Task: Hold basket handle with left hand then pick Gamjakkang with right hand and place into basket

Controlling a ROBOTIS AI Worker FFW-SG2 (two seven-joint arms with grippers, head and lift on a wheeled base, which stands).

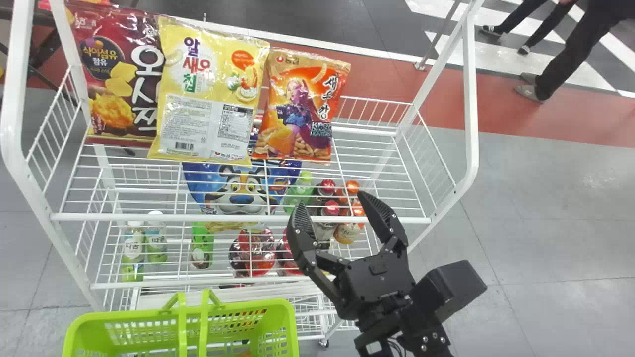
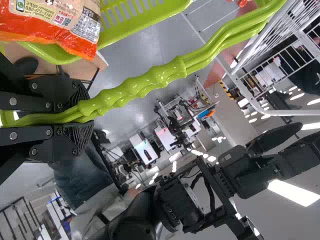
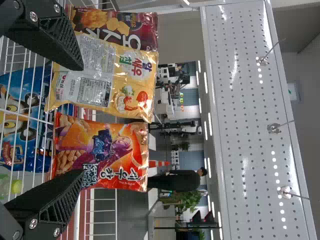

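orange bag (image 2: 52,31), likely gamjakkang, lies in basket (image 1: 290,317): probably light, slippery, crushable, best pinched at a sealed end; left end effector (image 2: 82,118) grasps handle (image 2: 135,90); right end effector (image 1: 331,201) is released, near shelf (image 1: 238,217).

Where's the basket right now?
Head view: the green basket is at lower left, on the near side of the wire rack. Left wrist view: its handle is clamped in the left gripper.

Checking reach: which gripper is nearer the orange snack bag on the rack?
Right gripper, facing the bag from the near side; left gripper farther off, closed on the basket handle.
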